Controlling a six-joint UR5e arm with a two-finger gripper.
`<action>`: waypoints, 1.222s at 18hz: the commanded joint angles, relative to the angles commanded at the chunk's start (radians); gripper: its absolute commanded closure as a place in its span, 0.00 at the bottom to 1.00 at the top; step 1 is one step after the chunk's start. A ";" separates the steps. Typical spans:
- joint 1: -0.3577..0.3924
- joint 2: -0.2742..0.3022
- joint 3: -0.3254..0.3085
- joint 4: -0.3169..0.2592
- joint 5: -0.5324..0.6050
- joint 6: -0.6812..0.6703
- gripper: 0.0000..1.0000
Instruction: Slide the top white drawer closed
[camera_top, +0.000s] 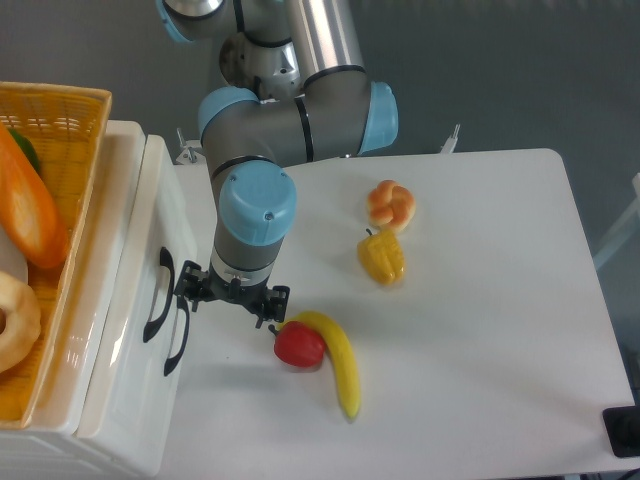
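The glossy white plastic top drawer (150, 230) with its black curved handle (157, 295) sits at the left, its long front edge running up the frame, nearly closed; the black two-finger gripper (232, 297) hangs just right of it; its fingers are apart.

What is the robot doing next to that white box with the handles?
The robot arm is holding still beside the top white drawer. Its gripper is right beside the drawer's front, near the black handles; its fingers are open. The drawer looks nearly closed, its front about level with the lower one. A yellow basket of toy food sits on top of the cabinet. On the table lie a banana, a red fruit, a yellow pepper and a bread roll.
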 joint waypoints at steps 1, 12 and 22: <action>0.000 0.000 0.000 0.002 0.000 0.000 0.00; 0.028 -0.002 0.017 0.006 0.012 0.003 0.00; 0.193 0.011 0.037 0.005 0.077 0.351 0.00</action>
